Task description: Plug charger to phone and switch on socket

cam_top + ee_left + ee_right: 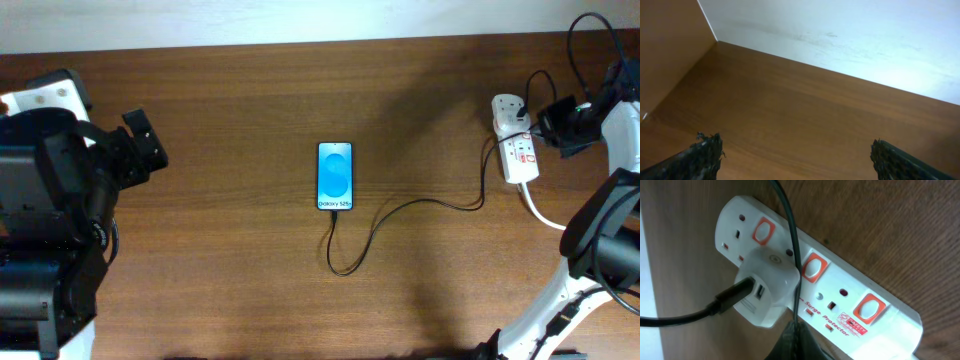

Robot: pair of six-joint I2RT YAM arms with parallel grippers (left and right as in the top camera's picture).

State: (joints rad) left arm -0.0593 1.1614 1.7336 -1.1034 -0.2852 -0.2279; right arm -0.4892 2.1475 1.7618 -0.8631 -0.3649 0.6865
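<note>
Hovering at socket (840, 277), right tool (794, 332) pinched narrow. Charger (420, 203) seemingly plugged into phone (335, 175). Switch press apparently remaining. Left tool (797, 160) wide, idle.

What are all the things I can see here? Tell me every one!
phone: one, black rim and bright blue screen, flat in the middle of the table
charger cable: one, thin and black, runs from the adapter in a loop to the phone's bottom edge
adapter: one, white, plugged into the socket
socket: one, white strip, far right of the table
switches: three, red-orange, along the socket
thick cord: one, white, leaves the socket's near end
table: one, brown wood
wall: one, white, behind the table
left fingers: two, black, spread apart over bare table
right fingers: dark, closed together, right by the socket
</note>
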